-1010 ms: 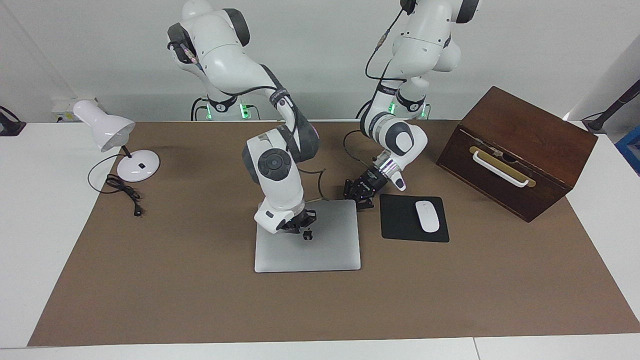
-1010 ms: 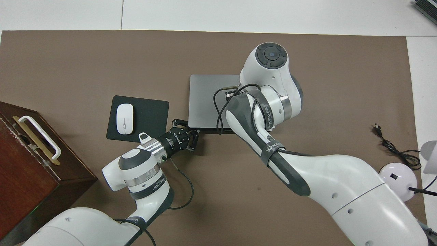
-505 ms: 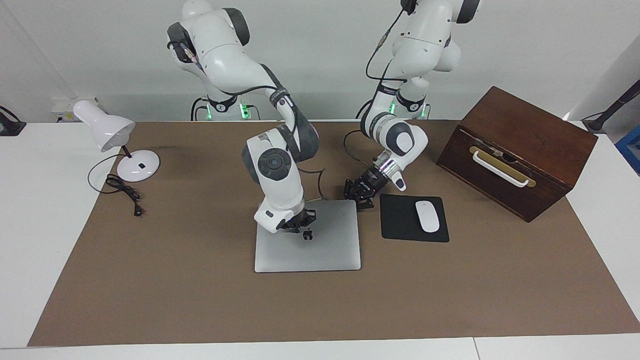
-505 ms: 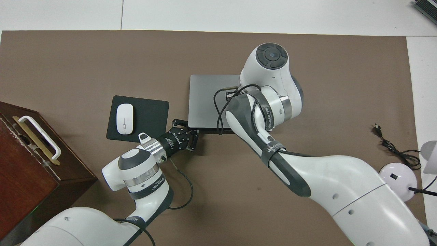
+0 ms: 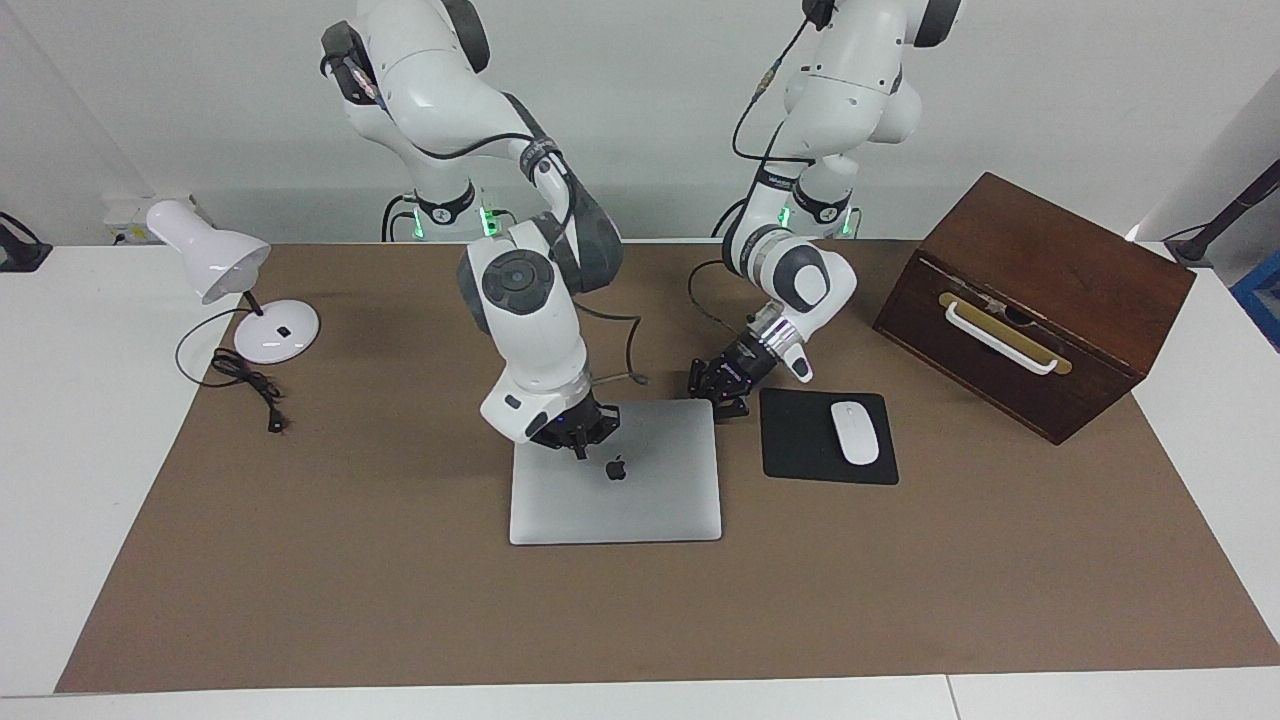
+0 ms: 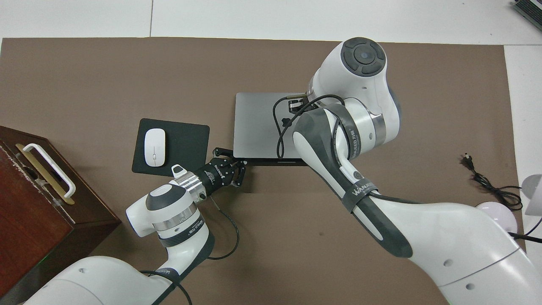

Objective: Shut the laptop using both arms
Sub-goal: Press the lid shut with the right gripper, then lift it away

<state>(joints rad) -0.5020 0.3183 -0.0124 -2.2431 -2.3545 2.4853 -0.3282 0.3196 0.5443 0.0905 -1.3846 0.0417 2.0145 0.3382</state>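
A: Where's the laptop [image 5: 640, 490]?

B: Lid down flat at mid-bench [image 5: 400, 600], the mouse pad [image 5: 800, 440] beside it toward the left arm's end.

A: And the right pincer [image 5: 578, 446]?

B: Fingers together, holding nothing, over the lid just off the logo [image 5: 616, 467] at about ten o'clock in the facing view.

A: The left pincer [image 5: 728, 400]?

B: Also closed and empty, low at the laptop's robot-side corner, the one nearest the pad. I can't tell whether it touches.

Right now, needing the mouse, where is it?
The white mouse lies on the black mouse pad, between the closed laptop and the wooden box.
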